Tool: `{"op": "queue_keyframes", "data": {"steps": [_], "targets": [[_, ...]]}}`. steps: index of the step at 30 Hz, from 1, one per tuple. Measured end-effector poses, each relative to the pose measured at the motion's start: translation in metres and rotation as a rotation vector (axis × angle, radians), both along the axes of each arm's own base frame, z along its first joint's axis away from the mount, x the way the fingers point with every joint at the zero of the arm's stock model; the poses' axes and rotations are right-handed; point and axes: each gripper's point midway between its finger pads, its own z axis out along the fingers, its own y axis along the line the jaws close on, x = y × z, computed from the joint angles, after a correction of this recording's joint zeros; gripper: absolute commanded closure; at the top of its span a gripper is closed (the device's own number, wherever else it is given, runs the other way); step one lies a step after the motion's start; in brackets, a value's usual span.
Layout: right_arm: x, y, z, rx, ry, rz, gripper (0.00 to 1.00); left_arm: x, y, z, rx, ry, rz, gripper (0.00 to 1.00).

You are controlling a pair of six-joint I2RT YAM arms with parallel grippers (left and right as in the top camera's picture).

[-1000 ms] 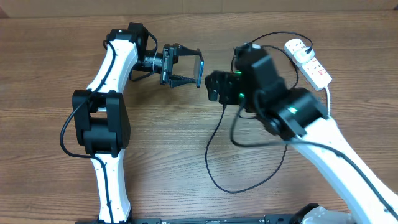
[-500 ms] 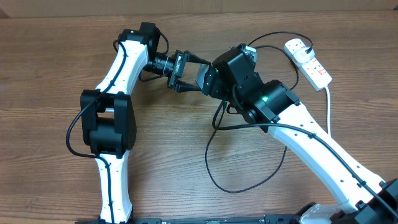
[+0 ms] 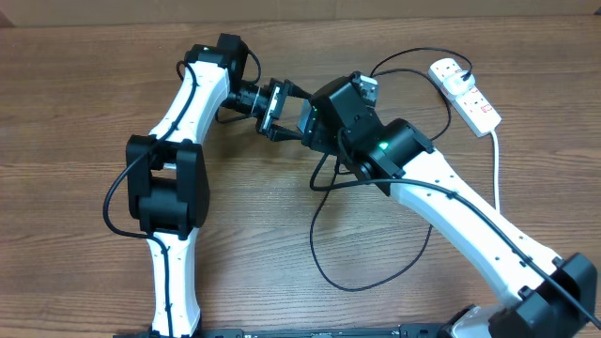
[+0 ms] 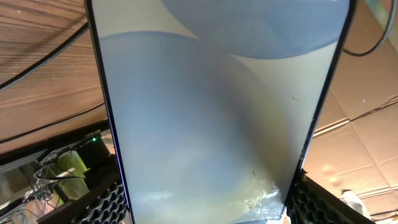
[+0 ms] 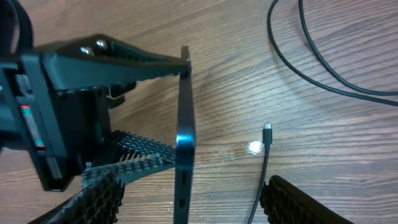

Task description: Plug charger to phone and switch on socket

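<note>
The phone (image 4: 211,112) fills the left wrist view, its pale blue-white screen clamped at its lower end between the fingers of my left gripper (image 4: 205,214). Overhead, my left gripper (image 3: 291,113) holds it off the table, and my right gripper (image 3: 312,122) is open around it. In the right wrist view the phone (image 5: 184,149) stands edge-on between the wide-apart fingers of my right gripper (image 5: 193,190), which is open. The charger's connector tip (image 5: 267,129) lies on the table beyond the right finger (image 5: 298,202), to the right of the phone's edge. The white socket (image 3: 467,92) lies at the back right.
The charger's black cable (image 3: 362,284) loops over the wood in front of the right arm and runs up to the socket. The socket's thick white lead (image 3: 495,155) trails down the right side. A cardboard wall borders the table at the back.
My right arm has swung left and brought its gripper up to the phone, with its fingers a little closer together. The left gripper has carried the phone slightly right.
</note>
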Motion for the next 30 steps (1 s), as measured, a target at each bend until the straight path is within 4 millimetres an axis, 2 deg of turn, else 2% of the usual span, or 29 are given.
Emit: {"op": "queue_keyframes", "data": {"steps": [3, 7, 10, 17, 23, 27, 30], "targets": [[0.001, 0.002, -0.007, -0.013, 0.013, 0.012, 0.29, -0.001, -0.002, 0.0, 0.0, 0.0, -0.005, 0.32], [0.003, 0.004, -0.008, -0.013, 0.006, 0.023, 0.4, -0.001, -0.002, 0.0, 0.0, 0.0, -0.006, 0.32], [0.005, 0.005, -0.006, -0.01, -0.003, 0.027, 0.43, -0.002, -0.002, 0.0, 0.001, 0.001, -0.006, 0.32], [0.006, 0.005, -0.008, -0.033, -0.008, 0.044, 0.43, -0.002, -0.002, 0.0, 0.001, 0.002, -0.006, 0.32], [0.013, 0.008, -0.023, -0.061, 0.002, 0.049, 0.44, -0.003, -0.005, 0.0, 0.001, 0.002, -0.012, 0.31], [0.018, 0.009, -0.021, -0.06, -0.02, 0.047, 0.49, -0.003, -0.005, 0.0, 0.001, 0.002, -0.012, 0.32], [0.02, 0.007, -0.02, -0.073, -0.031, 0.041, 0.49, -0.003, -0.005, 0.0, 0.001, 0.002, -0.012, 0.32]]}}
